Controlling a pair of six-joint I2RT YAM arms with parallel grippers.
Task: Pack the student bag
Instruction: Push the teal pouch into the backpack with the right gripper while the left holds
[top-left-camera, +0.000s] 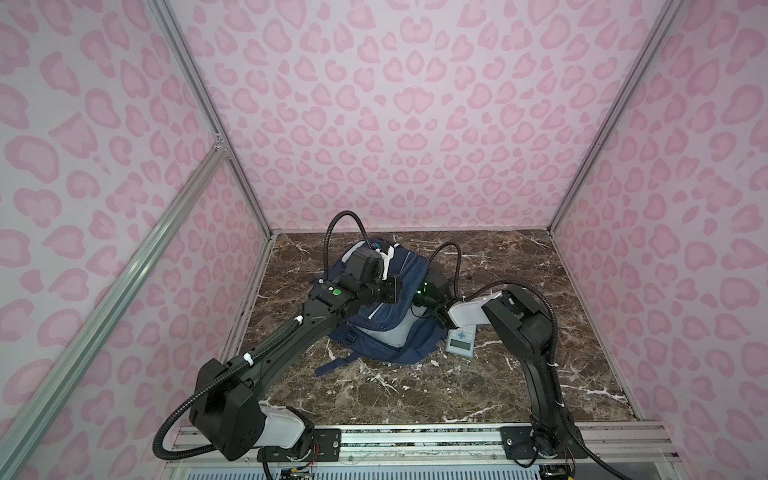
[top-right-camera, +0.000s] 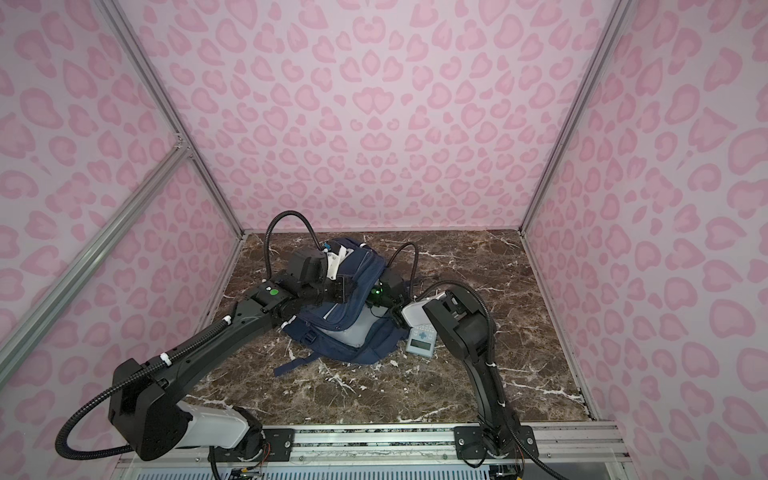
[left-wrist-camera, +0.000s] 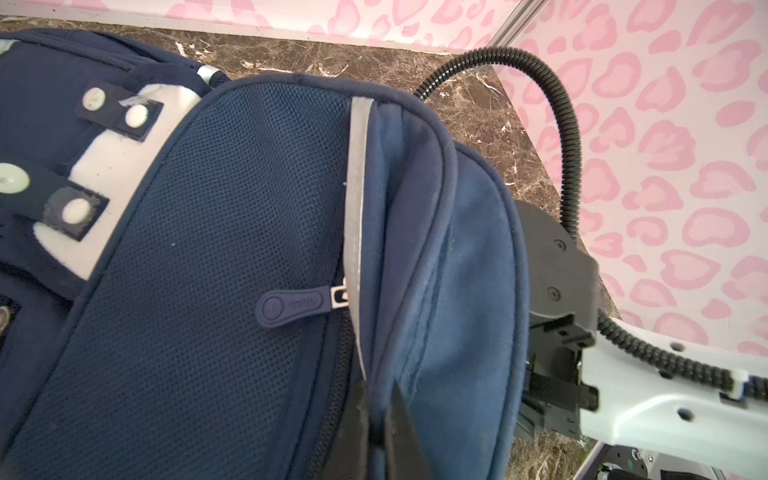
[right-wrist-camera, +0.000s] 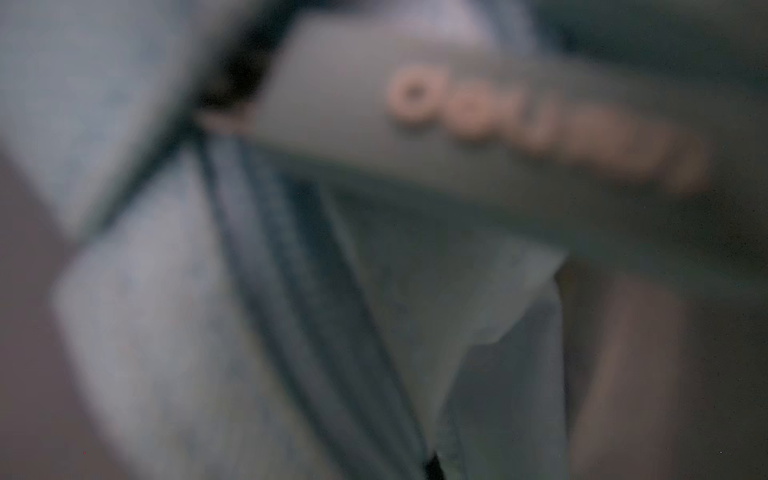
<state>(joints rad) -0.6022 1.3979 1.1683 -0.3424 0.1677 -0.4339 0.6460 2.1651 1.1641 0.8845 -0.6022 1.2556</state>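
**Navy backpack (top-left-camera: 405, 270) on the marble table (top-left-camera: 519, 353), an arm at each side**

The backpack lies left of the table's middle, toward the back wall, with grey lining showing at its near end. The left gripper (left-wrist-camera: 376, 415) is pinched tight on a fold of the bag's fabric, next to a grey stripe (left-wrist-camera: 357, 228) and a zip pull (left-wrist-camera: 291, 307). The right gripper (top-left-camera: 420, 300) is at the bag's right side. Its fingers are hidden and its wrist view is blurred, so I cannot tell its state. A small grey calculator (top-left-camera: 459, 340) lies just beside the bag.
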